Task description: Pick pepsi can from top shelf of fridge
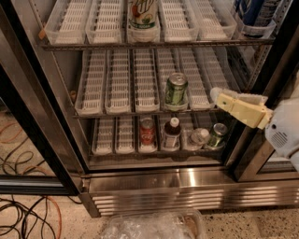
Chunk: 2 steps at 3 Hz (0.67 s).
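Observation:
The fridge (187, 179) stands with its door open. The top shelf (154, 43) is the highest wire rack, lined with white slotted lane trays. The pepsi can (254, 10) is blue and sits at the shelf's far right, cut off by the picture's top edge. A pale can with a green and red label (142, 18) stands in a middle lane of that shelf. My cream gripper (216, 94) reaches in from the right at the height of the middle rack, well below the pepsi can and right of a green can (176, 89). It holds nothing that I can see.
The bottom rack holds a small red can (147, 130), a dark bottle (172, 134), a clear bottle on its side (198, 137) and a green can (217, 134). A dark door frame (32, 116) runs down the left. Cables (23, 219) and a clear plastic bag (154, 226) lie on the floor.

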{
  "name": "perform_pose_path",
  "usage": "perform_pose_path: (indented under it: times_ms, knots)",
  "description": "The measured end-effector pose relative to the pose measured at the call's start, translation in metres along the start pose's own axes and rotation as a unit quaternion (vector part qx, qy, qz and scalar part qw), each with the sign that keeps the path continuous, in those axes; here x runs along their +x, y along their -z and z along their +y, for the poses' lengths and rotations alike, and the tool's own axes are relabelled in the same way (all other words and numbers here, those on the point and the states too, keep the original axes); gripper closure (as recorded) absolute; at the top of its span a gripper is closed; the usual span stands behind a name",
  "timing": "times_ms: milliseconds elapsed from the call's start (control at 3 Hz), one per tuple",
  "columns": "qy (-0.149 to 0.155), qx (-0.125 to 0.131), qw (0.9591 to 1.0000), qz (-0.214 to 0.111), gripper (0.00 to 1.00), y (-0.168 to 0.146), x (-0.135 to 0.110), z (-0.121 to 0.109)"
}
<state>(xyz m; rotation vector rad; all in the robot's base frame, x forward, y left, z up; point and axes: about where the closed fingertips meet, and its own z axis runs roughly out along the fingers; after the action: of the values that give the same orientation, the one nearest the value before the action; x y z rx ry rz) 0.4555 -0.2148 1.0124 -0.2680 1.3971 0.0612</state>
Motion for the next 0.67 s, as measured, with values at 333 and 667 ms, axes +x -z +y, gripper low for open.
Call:
perform_pose_path:
  times_ms: [333, 667]
  knots:
    - [-0.048, 0.014, 0.9987, 0.011, 0.0, -0.0034, -0.0097, -0.0029]
    - [-0.05, 0.014, 0.9986, 0.011, 0.0, -0.0038, -0.0095, -0.0023]
